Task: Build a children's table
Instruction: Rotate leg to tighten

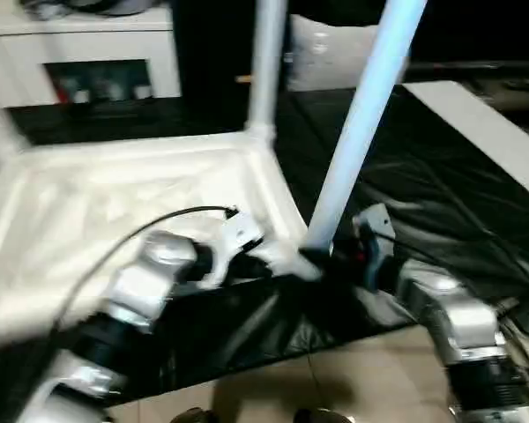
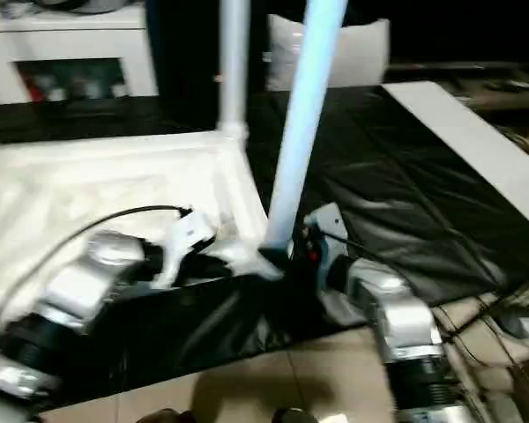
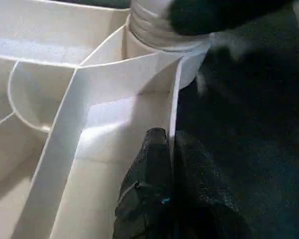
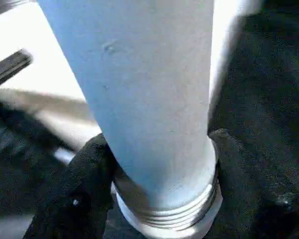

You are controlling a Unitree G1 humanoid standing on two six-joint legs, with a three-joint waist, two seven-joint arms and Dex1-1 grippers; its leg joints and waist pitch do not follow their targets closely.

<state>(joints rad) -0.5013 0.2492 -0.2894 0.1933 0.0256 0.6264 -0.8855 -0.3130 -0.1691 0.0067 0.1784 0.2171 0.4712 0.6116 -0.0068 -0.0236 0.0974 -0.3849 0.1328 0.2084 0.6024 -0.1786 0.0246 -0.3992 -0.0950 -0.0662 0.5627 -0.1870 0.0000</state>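
White plastic table top [image 1: 115, 211] lies ribbed side up on black sheeting [image 1: 441, 220], the left gripper [image 3: 170, 149] pinched shut on its side wall while the right gripper [image 4: 159, 164] clasps a tilted leg [image 1: 361, 123] near its threaded end at the near corner socket.

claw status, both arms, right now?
Left claw: closed, pinching the tabletop's side wall.
Right claw: closed around the near leg, just above its threaded end.
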